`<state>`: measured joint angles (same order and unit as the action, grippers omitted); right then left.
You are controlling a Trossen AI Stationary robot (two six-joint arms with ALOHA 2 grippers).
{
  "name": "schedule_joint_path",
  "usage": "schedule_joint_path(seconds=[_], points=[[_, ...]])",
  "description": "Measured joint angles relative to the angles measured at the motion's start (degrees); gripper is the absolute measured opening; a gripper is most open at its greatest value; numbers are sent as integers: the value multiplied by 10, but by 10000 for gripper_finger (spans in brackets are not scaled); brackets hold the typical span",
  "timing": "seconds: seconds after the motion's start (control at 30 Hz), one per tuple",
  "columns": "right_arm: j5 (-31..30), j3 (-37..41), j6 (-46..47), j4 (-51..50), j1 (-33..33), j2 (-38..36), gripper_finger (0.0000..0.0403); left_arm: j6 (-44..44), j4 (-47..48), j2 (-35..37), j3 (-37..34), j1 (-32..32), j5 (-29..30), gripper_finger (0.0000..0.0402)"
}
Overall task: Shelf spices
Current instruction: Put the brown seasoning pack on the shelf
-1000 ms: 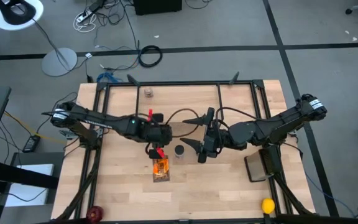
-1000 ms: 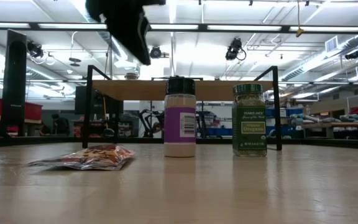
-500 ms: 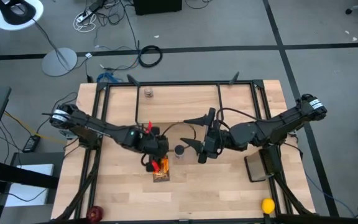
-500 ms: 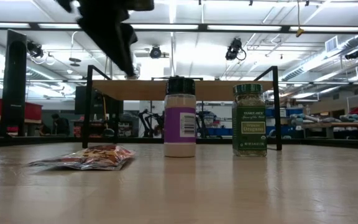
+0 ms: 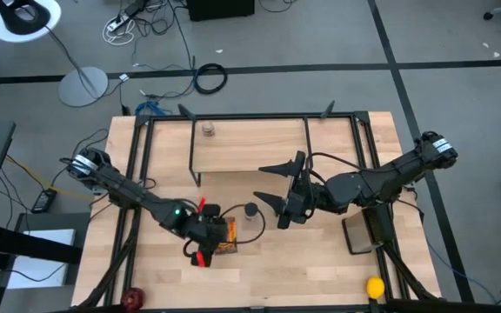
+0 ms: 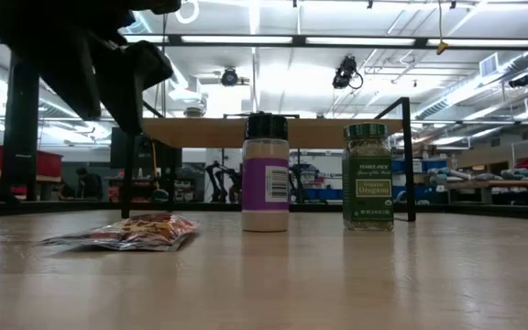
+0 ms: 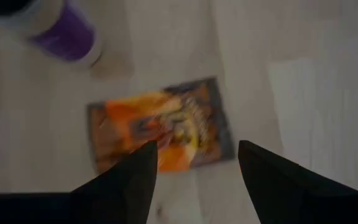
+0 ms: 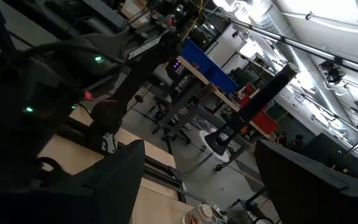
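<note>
High view shows the shelf (image 5: 233,156) at the far middle of the table with only the tiny pale-capped jar (image 5: 208,129) on its board, at the far left corner; that looks like the one spice already put up; the rest are on the tabletop. Flat orange packet (image 5: 225,236) lies near the middle, nearer than the shelf; the purple-labelled jar (image 5: 250,210) stands just to its far right; in the low view the green-lidded jar (image 6: 368,176) stands right of that jar, on the table in front of the shelf. Left gripper (image 7: 194,163) hovers over the packet, fingers part open above its near edge, holding nothing; the packet appears to be the next piece to lift. Right gripper (image 5: 283,191) hangs above the table right of the purple jar, fingers wide apart and empty. Roughly three spices remain to place, by my reading.
</note>
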<state>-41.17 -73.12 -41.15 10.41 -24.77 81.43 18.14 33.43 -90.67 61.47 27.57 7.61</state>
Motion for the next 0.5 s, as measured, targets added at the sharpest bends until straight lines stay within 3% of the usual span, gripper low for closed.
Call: schedule_joint_path(seconds=[0.13, 0.5], points=[[0, 0, 0, 0, 0, 0, 304, -28, -67, 0, -35, 22, 10, 228], [0, 0, 0, 0, 0, 0, 304, -85, -73, -12, -109, 60, 70, 228]])
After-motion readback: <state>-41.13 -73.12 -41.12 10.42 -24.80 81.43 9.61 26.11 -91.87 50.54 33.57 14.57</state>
